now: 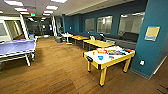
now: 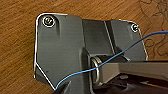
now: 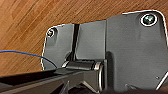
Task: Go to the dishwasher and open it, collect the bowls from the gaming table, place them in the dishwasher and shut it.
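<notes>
The gaming table (image 1: 93, 54), white-topped with a yellow rim and yellow legs, stands ahead on the right beside a teal wall. Two small blue bowls lie on its near half: one bowl (image 1: 100, 57) toward the front, the other bowl (image 1: 111, 57) just to its right. Board-game boxes (image 1: 113, 52) and other coloured items crowd the table's far half. The dishwasher is out of view. Both wrist views look down past the robot's dark plate at the wooden floor (image 2: 17, 40); the grippers' state cannot be made out.
A blue table-tennis table (image 1: 16, 47) stands at the left. Low yellow tables (image 1: 98, 43) and a dark sofa (image 1: 122, 38) line the right wall beyond the gaming table. A teal pillar (image 1: 152, 37) rises at the right. Open wooden floor (image 1: 62, 70) lies between.
</notes>
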Robot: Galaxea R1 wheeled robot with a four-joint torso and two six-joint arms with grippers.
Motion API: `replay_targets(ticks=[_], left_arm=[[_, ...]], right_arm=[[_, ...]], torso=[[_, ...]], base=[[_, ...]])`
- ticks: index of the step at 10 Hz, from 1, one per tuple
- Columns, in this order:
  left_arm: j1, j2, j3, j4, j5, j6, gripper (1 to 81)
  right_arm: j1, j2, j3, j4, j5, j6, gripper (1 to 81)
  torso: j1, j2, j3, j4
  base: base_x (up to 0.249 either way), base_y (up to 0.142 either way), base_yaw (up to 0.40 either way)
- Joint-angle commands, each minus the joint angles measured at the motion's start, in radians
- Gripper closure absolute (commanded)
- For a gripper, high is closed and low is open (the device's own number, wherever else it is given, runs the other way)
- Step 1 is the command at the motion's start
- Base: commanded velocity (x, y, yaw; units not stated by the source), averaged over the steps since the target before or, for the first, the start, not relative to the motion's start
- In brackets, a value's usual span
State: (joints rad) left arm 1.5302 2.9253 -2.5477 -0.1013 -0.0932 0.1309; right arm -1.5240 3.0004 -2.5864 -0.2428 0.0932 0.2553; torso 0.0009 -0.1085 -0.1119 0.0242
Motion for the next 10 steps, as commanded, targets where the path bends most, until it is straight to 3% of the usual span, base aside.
replay_targets(ticks=[1,6,10], left_arm=[[-0.051,-0.004,0.004,0.008,0.053,0.003,1.0],[-0.051,-0.006,0.004,0.008,0.053,0.004,1.0],[-0.048,-0.006,0.003,0.002,0.050,0.006,1.0]], right_arm=[[0.052,0.004,0.003,-0.007,-0.043,-0.001,1.0],[0.052,0.004,0.003,-0.007,-0.043,-0.001,1.0],[0.052,0.005,0.003,-0.007,-0.043,-0.001,1.0]], torso=[[0.000,0.000,0.000,0.000],[0.000,0.000,0.000,0.000],[0.000,0.000,0.000,0.000]], base=[[0.000,0.000,-0.267],[0.000,0.000,-0.229],[0.000,-0.016,0.000]])
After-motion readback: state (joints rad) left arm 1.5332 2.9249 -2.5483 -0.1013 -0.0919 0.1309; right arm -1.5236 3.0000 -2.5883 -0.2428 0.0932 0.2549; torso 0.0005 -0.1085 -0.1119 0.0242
